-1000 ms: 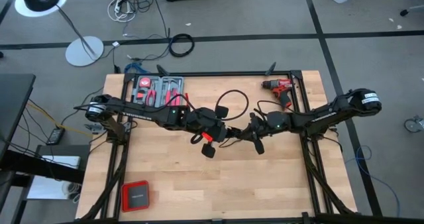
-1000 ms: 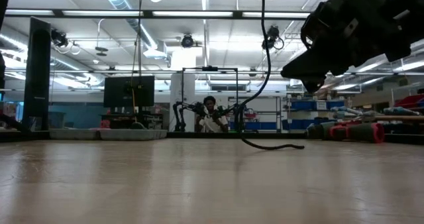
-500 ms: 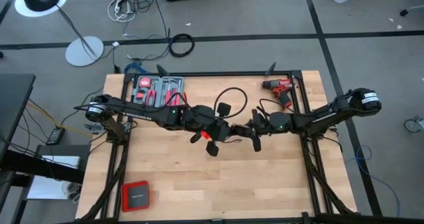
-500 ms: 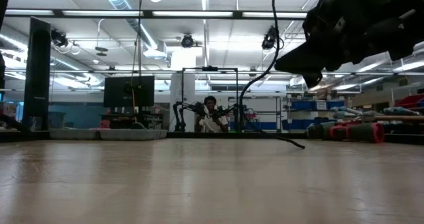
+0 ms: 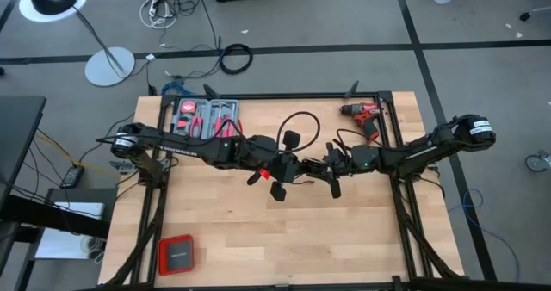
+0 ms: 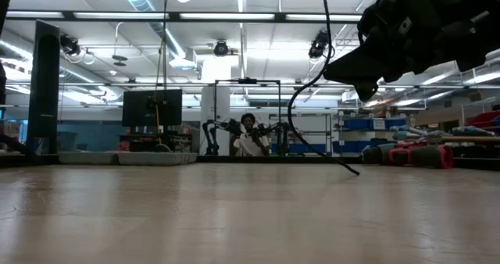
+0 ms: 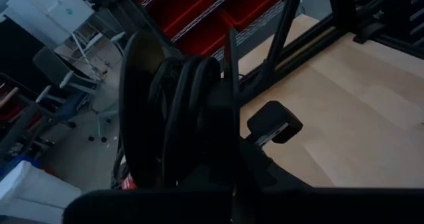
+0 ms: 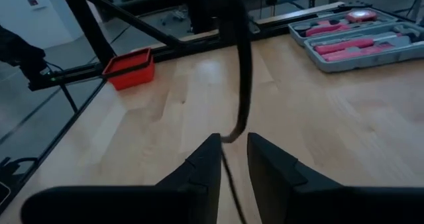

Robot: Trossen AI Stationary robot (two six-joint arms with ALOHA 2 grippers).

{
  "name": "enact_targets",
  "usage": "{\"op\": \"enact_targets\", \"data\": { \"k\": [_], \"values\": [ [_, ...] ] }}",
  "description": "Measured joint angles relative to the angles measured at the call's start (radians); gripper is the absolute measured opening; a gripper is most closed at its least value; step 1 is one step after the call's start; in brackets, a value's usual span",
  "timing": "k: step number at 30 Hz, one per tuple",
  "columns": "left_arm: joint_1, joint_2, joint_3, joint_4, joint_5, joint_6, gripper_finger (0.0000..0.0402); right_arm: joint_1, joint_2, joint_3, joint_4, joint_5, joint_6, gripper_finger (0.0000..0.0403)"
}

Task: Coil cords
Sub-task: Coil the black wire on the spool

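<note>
The thin black cord [image 5: 301, 119] is held up over the table's middle. My left gripper [image 5: 277, 172] is shut on several coiled turns of it [image 7: 179, 111], and a small plug end [image 7: 273, 122] sticks out beside them. My right gripper [image 5: 320, 169] faces it from the right and stands open. The cord's loose length [image 8: 242, 85] runs down between its fingers [image 8: 228, 161]; I cannot tell whether they touch it. In the low view this length [image 6: 301, 100] hangs in a curve and its tip [image 6: 353, 172] rests on the table. My left gripper holds a bundle of several turns of the cord [image 7: 189, 91]. The bundle itself hides the fingers and the place of contact. It stands upright in the hold, clear of the table, and one loose length trails off toward my right gripper.
A red drill [image 5: 366, 117] lies at the far right of the table. A grey case of pink tools [image 5: 207, 117] sits at the far left, and a red box [image 5: 176, 254] at the near left corner. Bare wood lies along the near side.
My left gripper has tipped upward and rolled a little where it stands. The cord's loose length, which lay along the table a second ago, has been drawn up, and only its tip still touches the wood.
</note>
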State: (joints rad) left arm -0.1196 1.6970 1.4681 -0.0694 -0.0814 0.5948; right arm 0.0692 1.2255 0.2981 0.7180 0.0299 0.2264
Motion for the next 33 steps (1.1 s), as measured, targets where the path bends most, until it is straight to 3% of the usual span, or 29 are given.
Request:
{"op": "enact_targets", "data": {
  "k": [17, 24, 33],
  "values": [
    [0.000, 0.000, 0.000, 0.018, -0.008, 0.008, 0.0000, -0.013, 0.000, 0.001, 0.071, -0.048, -0.027, 0.0073],
    [0.000, 0.000, 0.000, 0.024, -0.011, 0.008, 0.0000, -0.013, 0.000, 0.001, 0.069, -0.046, -0.075, 0.0010],
    [0.000, 0.000, 0.000, -0.011, -0.012, -0.039, 0.0000, 0.020, 0.000, 0.001, 0.000, -0.111, -0.171, 0.0004]
  ]
}}
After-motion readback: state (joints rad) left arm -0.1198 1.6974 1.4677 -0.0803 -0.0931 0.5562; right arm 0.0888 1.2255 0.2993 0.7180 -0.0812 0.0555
